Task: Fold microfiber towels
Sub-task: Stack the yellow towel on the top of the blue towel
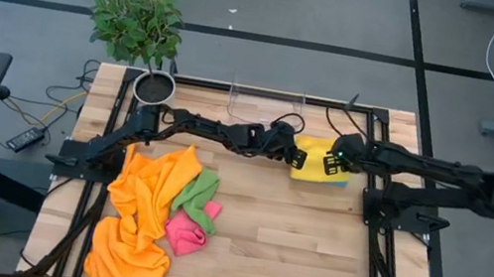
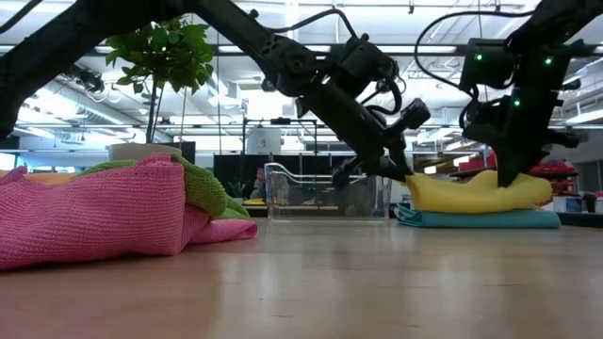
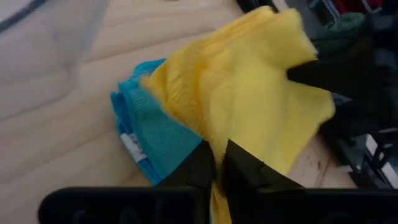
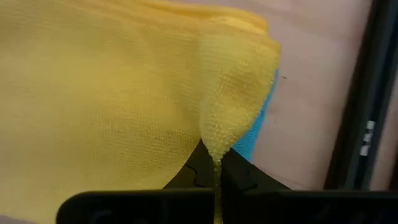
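A yellow towel (image 1: 308,157) lies folded on a folded blue towel (image 1: 341,182) at the table's far right. Both show in the low view, the yellow towel (image 2: 471,194) on the blue towel (image 2: 480,218). My left gripper (image 1: 292,150) reaches across from the left and is shut on the yellow towel's left side. My right gripper (image 1: 331,163) stands over its right side, shut on it as well. Orange towels (image 1: 138,216), a green towel (image 1: 199,191) and a pink towel (image 1: 186,234) lie heaped at the near left. My left gripper pinches the yellow towel's edge (image 3: 214,163) between its two fingers, slanting down from the table's left. The towel lies on the blue towel. My right gripper pinches a small raised fold at the yellow towel's edge (image 4: 217,142) between its two fingers, from above. The fold stands up in a peak; the towel's left side is drawn up too, in my left gripper's fingers.
A clear plastic bin (image 1: 269,97) stands at the far edge, just behind the left arm. A potted plant (image 1: 140,25) stands at the far left corner. Bare wood (image 1: 297,258) lies between the heap and the right arm's base.
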Controlling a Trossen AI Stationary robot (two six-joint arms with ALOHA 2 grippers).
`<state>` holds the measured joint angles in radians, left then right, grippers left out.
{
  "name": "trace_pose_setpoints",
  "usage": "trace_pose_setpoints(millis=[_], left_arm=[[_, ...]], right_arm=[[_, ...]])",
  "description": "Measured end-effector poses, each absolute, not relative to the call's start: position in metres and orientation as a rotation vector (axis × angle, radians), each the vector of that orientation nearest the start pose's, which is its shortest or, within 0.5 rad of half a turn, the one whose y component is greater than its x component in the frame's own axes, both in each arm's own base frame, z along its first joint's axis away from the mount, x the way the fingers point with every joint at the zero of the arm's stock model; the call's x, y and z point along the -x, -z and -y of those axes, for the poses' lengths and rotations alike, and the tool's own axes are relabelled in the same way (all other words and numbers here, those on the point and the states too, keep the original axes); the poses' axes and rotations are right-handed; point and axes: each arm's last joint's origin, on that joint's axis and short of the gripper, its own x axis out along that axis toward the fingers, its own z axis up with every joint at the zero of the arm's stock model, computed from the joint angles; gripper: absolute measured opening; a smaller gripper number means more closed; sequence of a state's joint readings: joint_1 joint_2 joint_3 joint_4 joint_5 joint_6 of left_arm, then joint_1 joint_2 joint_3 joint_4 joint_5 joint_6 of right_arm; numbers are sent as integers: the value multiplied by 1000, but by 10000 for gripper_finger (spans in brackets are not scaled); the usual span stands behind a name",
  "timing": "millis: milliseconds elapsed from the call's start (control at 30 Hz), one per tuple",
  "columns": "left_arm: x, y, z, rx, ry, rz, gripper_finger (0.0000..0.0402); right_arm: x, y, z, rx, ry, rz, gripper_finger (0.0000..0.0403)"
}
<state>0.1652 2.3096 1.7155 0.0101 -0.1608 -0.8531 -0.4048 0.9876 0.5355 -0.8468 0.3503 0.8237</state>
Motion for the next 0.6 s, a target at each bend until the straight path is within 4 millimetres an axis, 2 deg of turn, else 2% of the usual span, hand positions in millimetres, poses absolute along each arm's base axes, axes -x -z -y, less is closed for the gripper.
trace_pose_setpoints(millis=[133,300,467,600], left_arm=[[-510,-164,-88,788,-506,-430,65],[-514,-178,-84,753,-490,-464,80],[-523,-200,-71,662,-439,-433,64],[-525,-203,-54,585,-458,-429,40]], right_arm=[[-132,-176,68,-677,1169,-1016,6],[-132,-176,68,-680,1182,-1000,36],[-133,-177,69,-670,1194,-987,67],[-137,-186,71,-643,1195,-955,100]])
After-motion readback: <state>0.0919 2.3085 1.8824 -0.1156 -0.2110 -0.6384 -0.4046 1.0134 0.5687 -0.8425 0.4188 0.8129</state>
